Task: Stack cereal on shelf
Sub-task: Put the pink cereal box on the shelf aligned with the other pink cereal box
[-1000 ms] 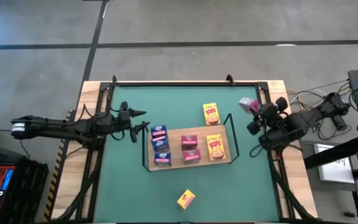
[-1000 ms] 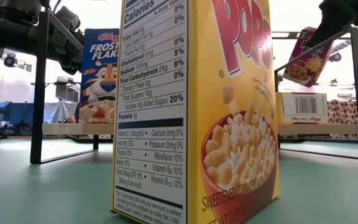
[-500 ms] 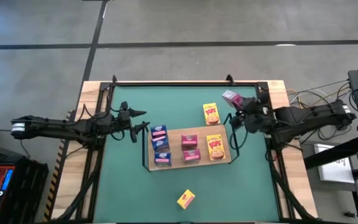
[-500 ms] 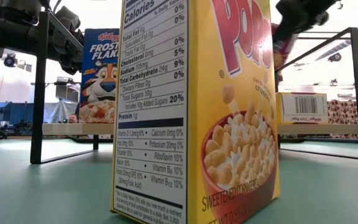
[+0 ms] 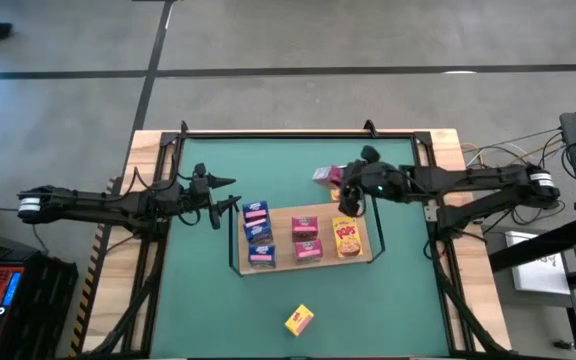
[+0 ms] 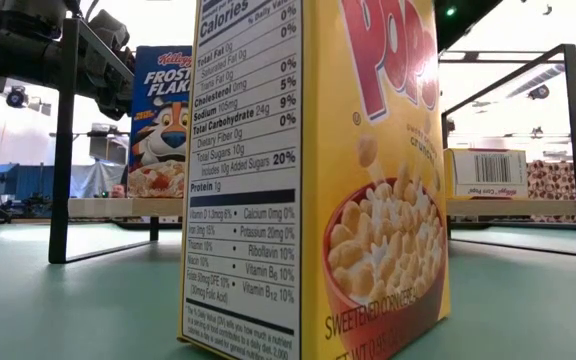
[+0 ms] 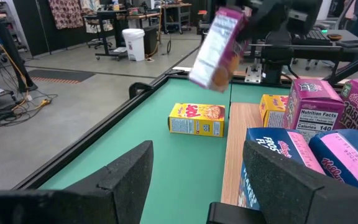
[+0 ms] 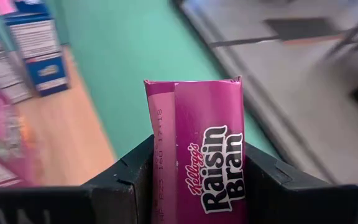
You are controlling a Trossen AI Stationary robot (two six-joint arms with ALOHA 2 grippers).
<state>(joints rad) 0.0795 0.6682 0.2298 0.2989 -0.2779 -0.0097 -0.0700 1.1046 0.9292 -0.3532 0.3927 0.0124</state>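
My right gripper point(image 5: 340, 181) is shut on a pink Raisin Bran cereal box point(image 5: 324, 176), high above the green table just beyond the shelf's far edge. The shelf point(image 5: 280, 252), a light-wood board with black rails, bears blue point(image 5: 258, 232), pink point(image 5: 306, 238) and yellow point(image 5: 346, 238) boxes. Under the raised box a yellow box point(image 7: 196, 119) lies flat on the table. Another yellow box point(image 5: 299, 320) stands near the front edge. My left gripper point(image 5: 224, 206) waits open left of the shelf, nothing between its fingers. My right gripper pinches one end of the pink box point(image 8: 194, 163) between its two fingers point(image 8: 132, 174), one on each side. The fingers come slanting down from the table's right side. The box juts out past the fingertips, tilted and lifted clear of table and shelf point(image 7: 218, 46).
Black rails rise along the shelf's left point(image 5: 232, 238) and right point(image 5: 376, 215) ends. A raised black frame point(image 5: 298, 133) borders the table. Cables and equipment lie beyond the right edge. Bare green table stretches in front of the shelf, around the front yellow box point(image 6: 313, 180).
My right gripper has swung from the table's far right corner toward its left, carrying the pink box from there to above the yellow box behind the shelf. Its wrist has rolled and tipped the box on the way. The grip has stayed shut.
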